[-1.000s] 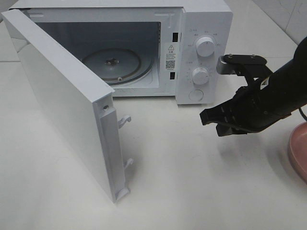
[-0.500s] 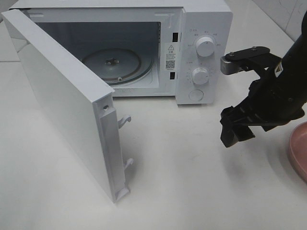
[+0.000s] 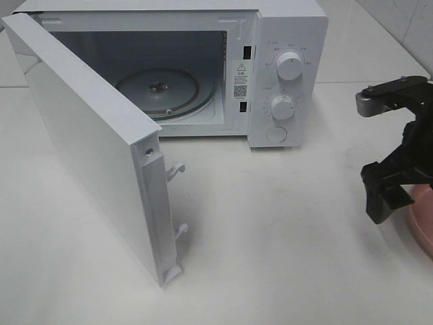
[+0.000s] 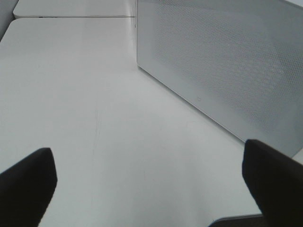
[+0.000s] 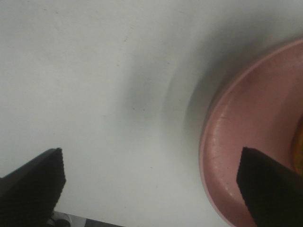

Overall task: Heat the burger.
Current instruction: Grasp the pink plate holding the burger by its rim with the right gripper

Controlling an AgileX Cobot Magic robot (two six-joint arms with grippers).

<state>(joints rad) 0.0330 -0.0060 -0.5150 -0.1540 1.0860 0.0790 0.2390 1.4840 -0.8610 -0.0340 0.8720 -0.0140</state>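
**Exterior high view.** The microwave stands at the upper centre of the frame. Its door is swung fully open toward the lower left, and the glass turntable is bare. The right end effector hangs at the right edge, pointing down, just beside the pink plate. Only the plate's rim enters the frame. The burger and the left end effector do not show here.

**Left wrist view.** The left end effector has its jaws spread wide and holds nothing. It is above bare table, with the perforated door panel near.

**Right wrist view.** The right end effector is likewise spread wide and empty. One finger overlaps the plate. A yellow sliver at the frame's edge, on the plate, is probably the burger, but too little shows to confirm.

**Handling assessment.** The burger is judged light, soft and loosely stacked, with a glossy, possibly slippery bun. A hard squeeze would crush it or shift the layers. A gentle hold low across the bun's sides is advisable. The stiff plate rim is the safer purchase.
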